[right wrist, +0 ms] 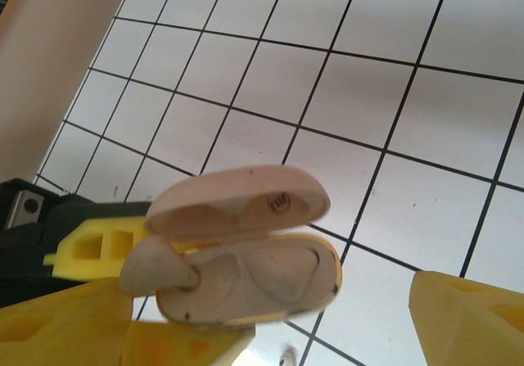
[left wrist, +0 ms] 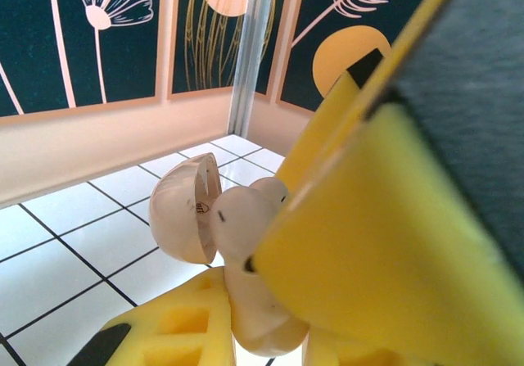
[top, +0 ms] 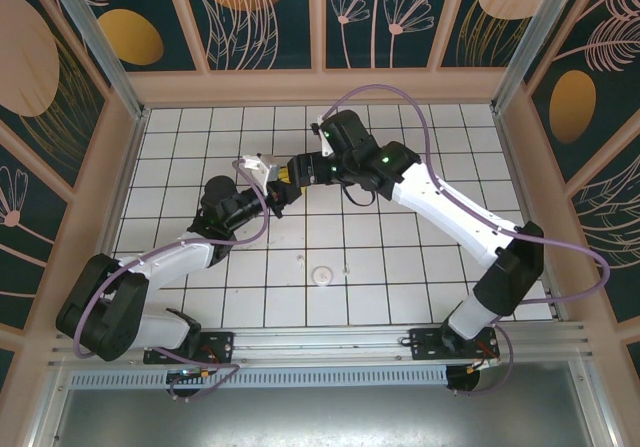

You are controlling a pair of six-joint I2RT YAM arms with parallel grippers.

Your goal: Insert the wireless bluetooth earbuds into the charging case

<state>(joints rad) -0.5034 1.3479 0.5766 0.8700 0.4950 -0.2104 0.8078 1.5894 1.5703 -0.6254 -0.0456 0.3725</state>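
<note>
Left claw [left wrist: 254,294] clamps charging case [right wrist: 246,255]; right claw [right wrist: 270,337] spread.

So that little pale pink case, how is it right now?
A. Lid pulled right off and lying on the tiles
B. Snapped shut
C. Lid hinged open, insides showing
C: in the right wrist view the charging case has its lid swung up on the hinge and still attached, so the moulded hollows inside both halves are showing.
</note>
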